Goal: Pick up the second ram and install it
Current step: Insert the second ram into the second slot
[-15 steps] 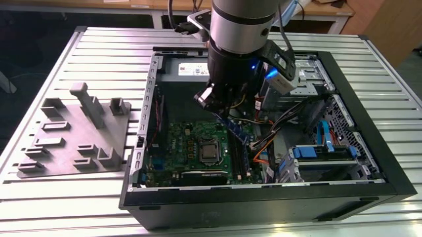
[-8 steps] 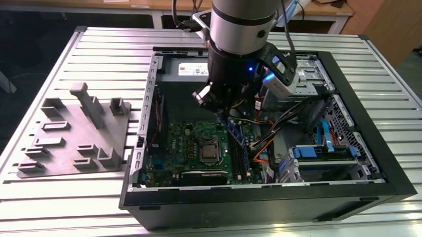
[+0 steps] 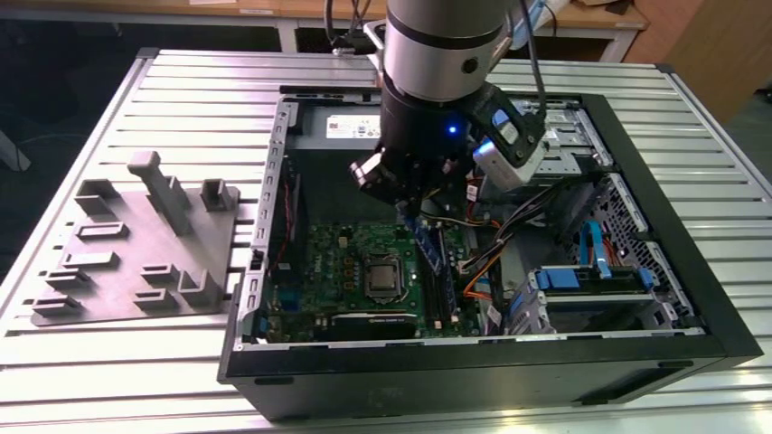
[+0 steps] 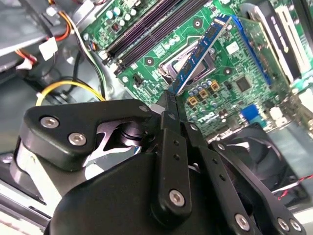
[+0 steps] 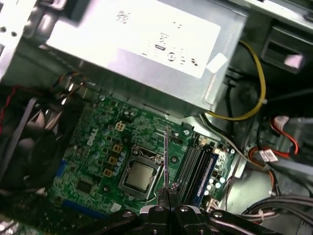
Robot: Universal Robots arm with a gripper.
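Noted computer case (image 3: 483, 357) laid open side up on the slatted surface (image 3: 121, 362), likely to turn the green board (image 5: 93, 142) toward the arm. Found pincer (image 4: 171, 100) pressed together on one end of the second ram (image 4: 203, 51), pinching its flat faces. The rest of the stick juts past the fingertips above the board, near the processor socket (image 5: 139, 176) and just beside the long black slots (image 5: 195, 169), seated in none. Judged the edge-on hold, roughly in line with the slots, as suited to lining the stick up with one of them.
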